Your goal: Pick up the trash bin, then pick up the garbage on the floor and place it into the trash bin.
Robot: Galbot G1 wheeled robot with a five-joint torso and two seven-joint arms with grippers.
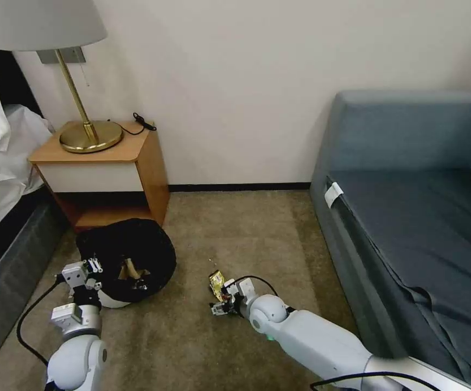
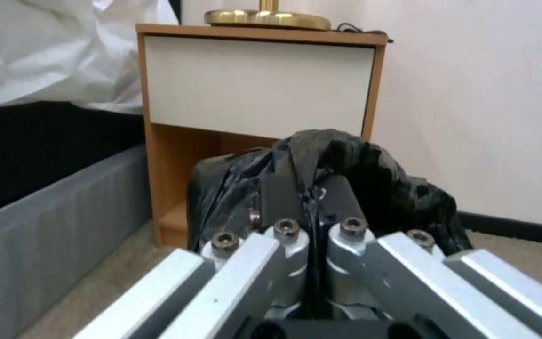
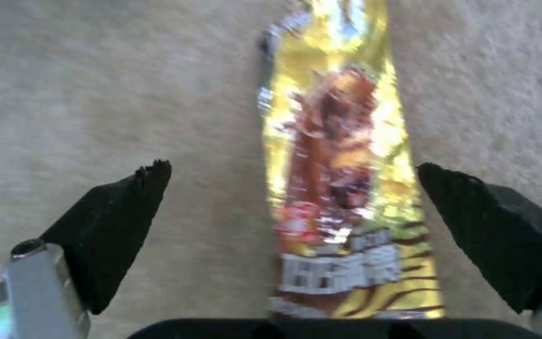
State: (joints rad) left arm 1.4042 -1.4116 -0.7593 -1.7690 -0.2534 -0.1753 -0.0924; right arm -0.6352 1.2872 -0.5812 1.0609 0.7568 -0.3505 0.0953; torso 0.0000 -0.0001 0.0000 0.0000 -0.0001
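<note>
Right gripper low over the carpet, fingers spread wide, not touching anything. Gold wrapper lies flat on the carpet between the two fingertips, gaps on both sides. In the head view the same right gripper sits at the near end of the wrapper, mid-floor, arm reaching in from the lower right.

Left gripper clamped tight on the black bag at the rim of the trash bin; fingers pressed together with bag plastic pinched between them. Head view: left gripper at the near-left edge of the bin, white bin wall visible just under the bag. Cannot tell whether the bin is off the floor or resting on it. Some tan scraps inside the bin. Bin and wrapper are apart, bin to the left.

Floor: beige-brown short carpet, a few small crumbs beyond the wrapper.

Further back: wooden nightstand just behind the bin, white drawer front, open shelf below. Brass lamp with white shade on top, black cable beside its base. Bed with white sheets along the left, dark grey base. Blue-grey sofa on the right. Plain cream wall with black baseboard at the back.
</note>
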